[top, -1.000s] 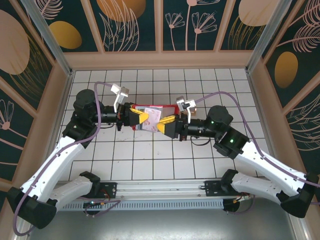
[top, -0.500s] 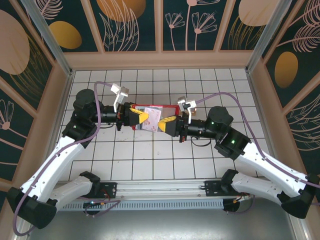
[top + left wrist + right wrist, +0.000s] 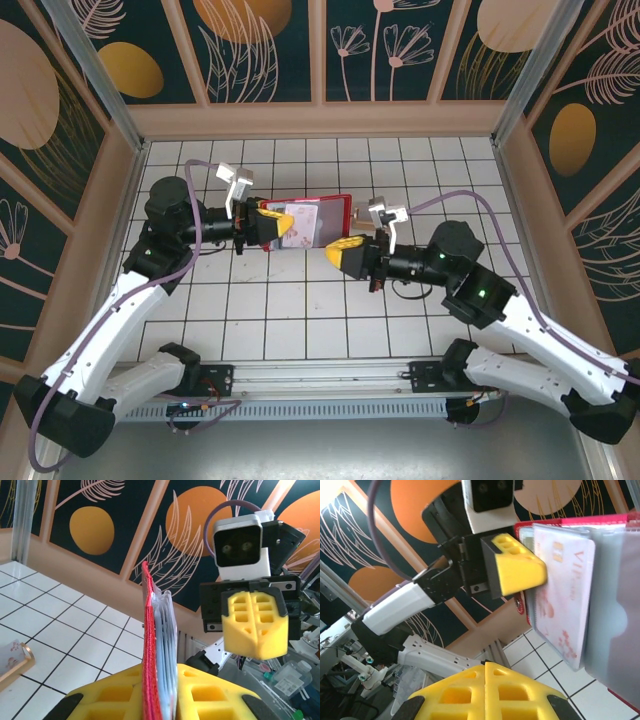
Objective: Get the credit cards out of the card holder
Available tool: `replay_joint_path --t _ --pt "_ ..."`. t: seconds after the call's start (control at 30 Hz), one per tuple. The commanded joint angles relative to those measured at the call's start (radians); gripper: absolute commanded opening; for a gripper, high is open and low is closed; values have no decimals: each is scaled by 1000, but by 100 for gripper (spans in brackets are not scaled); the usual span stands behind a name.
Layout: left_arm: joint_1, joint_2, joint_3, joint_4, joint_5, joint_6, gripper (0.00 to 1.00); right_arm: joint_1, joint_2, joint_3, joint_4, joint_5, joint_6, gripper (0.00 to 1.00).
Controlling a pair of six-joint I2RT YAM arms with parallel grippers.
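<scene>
Two hands are meeting over the middle of the desk (image 3: 300,320), a little toward its far edge. Left hand (image 3: 284,226) is clamping the card holder (image 3: 325,214) by its left end and holding it up off the tiles, with the inner pockets facing the right hand. From the left wrist view, the red cover is standing upright and edge-on between the yellow fingers (image 3: 210,695), and the greyish pockets are stacking up against its right side. Right hand (image 3: 340,252) is hanging just beside the holder's near edge without touching it, jaws pressed fully together with nothing between them. In the right wrist view, a pale credit card (image 3: 564,605) with pink print is sitting tucked in a see-through pocket, so it's not out yet.
</scene>
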State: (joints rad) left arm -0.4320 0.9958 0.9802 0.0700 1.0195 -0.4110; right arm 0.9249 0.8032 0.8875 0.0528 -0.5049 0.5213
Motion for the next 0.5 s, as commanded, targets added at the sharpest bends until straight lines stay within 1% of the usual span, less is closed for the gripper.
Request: replay_joint_path --t 0.0,0.03,0.07,0.13,0.23,0.33,0.47 --pt "3 -3 6 33 3 1 6 6 0 23 8 5 -20 0" --pt "3 -2 6 39 9 -2 0 6 7 27 5 17 -15 0" --pt "3 -2 6 40 12 -3 0 6 13 33 4 24 -11 0" --pt "3 -2 6 40 17 -2 0 6 32 50 -5 50 -4 6" --pt "3 -1 7 40 19 -2 0 6 51 70 -5 108 17 11" --pt "3 1 4 42 24 -2 0 6 67 88 -9 185 32 13" --pt "3 3 -2 69 39 -18 0 2 84 95 6 230 36 16"
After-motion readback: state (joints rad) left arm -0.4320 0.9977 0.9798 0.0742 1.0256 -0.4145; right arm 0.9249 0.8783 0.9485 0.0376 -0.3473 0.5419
